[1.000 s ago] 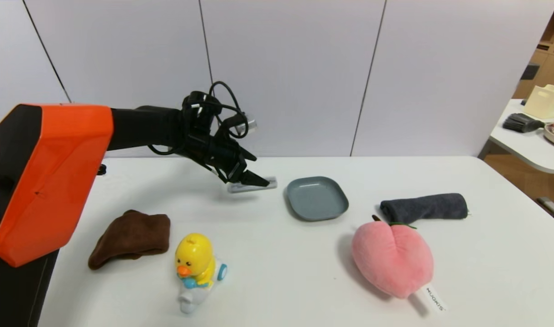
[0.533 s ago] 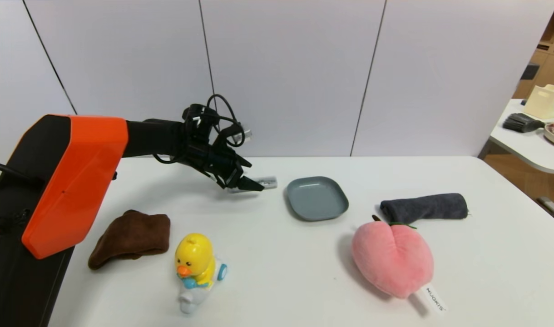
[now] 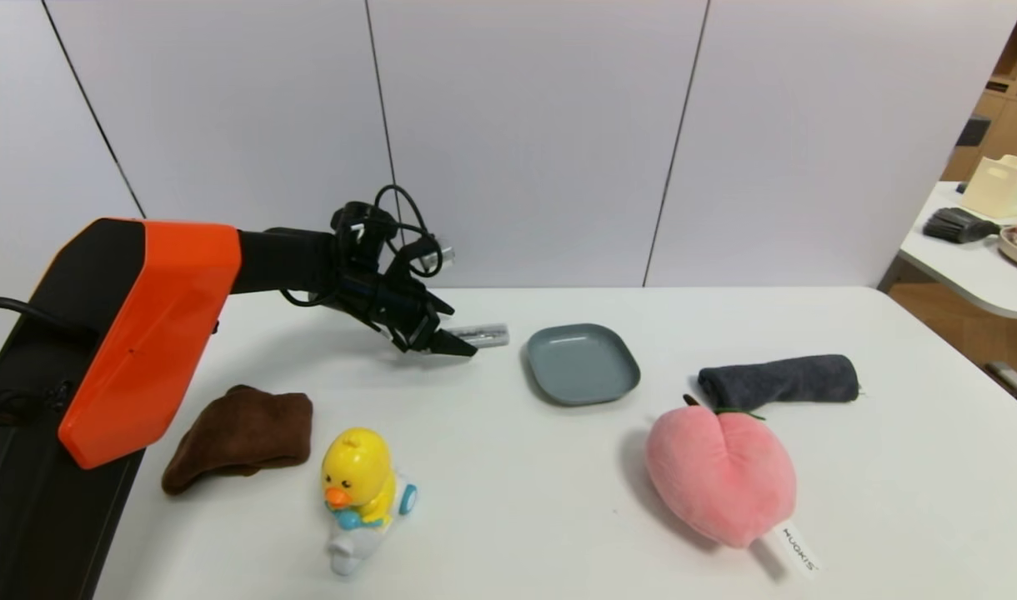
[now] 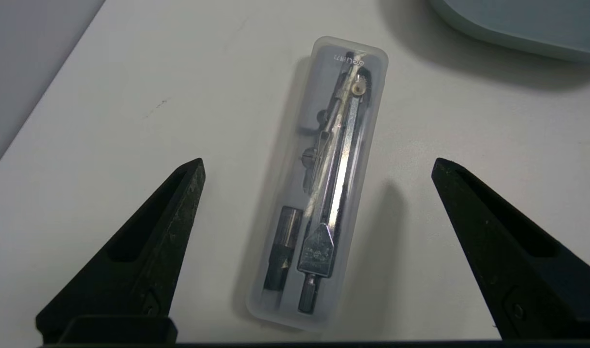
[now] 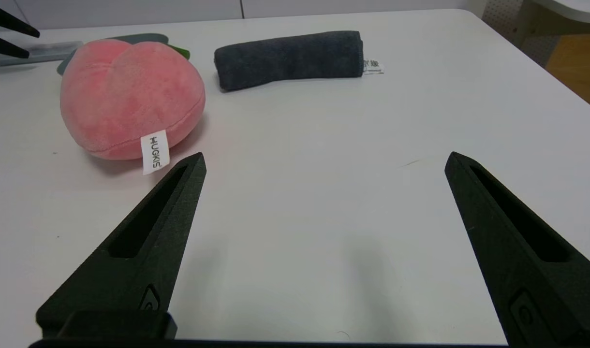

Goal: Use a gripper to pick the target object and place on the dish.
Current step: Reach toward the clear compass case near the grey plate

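While spread wide: left end effector (image 4: pixel 317 164) straddles case (image 4: pixel 322 183), grasping nothing.
Case: flat on surface (image 3: pixel 508 483), left of dish (image 3: pixel 582 363).

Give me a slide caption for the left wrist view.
Open left pincer straddles a clear compass case lying on the white table.

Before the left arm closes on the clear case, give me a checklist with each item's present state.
1. Left end effector open: ok, fingers spread wide.
2. Clear case between the fingers: ok, one finger on each long side, neither touching it.
3. Case lying flat on the table: ok.
4. Dish empty for the drop: ok.
5. Nothing lying between case and dish: ok, only bare table.
6. Low enough to grip: cannot tell; the fingertips' height above the table is unclear.
7. Right end effector out of the way: ok, open, near the pink plush peach.
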Action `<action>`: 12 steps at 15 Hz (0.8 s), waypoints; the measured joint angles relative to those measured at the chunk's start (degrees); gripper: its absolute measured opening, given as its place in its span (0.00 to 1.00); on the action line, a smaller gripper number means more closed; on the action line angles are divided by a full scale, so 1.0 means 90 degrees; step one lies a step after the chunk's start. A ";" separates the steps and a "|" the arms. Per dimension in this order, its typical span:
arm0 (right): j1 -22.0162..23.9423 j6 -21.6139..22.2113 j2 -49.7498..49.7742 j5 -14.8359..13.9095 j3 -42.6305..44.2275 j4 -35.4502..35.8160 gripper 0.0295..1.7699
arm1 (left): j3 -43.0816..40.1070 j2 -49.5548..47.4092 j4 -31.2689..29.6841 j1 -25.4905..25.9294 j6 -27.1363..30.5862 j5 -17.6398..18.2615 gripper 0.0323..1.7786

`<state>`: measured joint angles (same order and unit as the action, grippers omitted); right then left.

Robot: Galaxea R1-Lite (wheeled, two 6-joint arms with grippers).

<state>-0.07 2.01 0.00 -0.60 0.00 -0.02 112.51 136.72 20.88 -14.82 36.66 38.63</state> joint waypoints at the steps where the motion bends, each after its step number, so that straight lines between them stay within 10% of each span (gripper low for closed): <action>1: 0.0000 0.0000 0.0000 0.0000 0.0000 -0.0003 0.97 | 0.0000 0.0020 0.0000 0.0005 -0.0003 0.0001 0.95; 12: 0.0000 -0.0001 0.0000 0.0000 0.0000 0.0003 0.97 | -0.0030 0.0122 0.0028 0.0018 -0.0015 0.0135 0.95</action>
<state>-0.07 2.00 0.00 -0.60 0.00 0.00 112.24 137.81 21.14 -14.67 36.52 39.85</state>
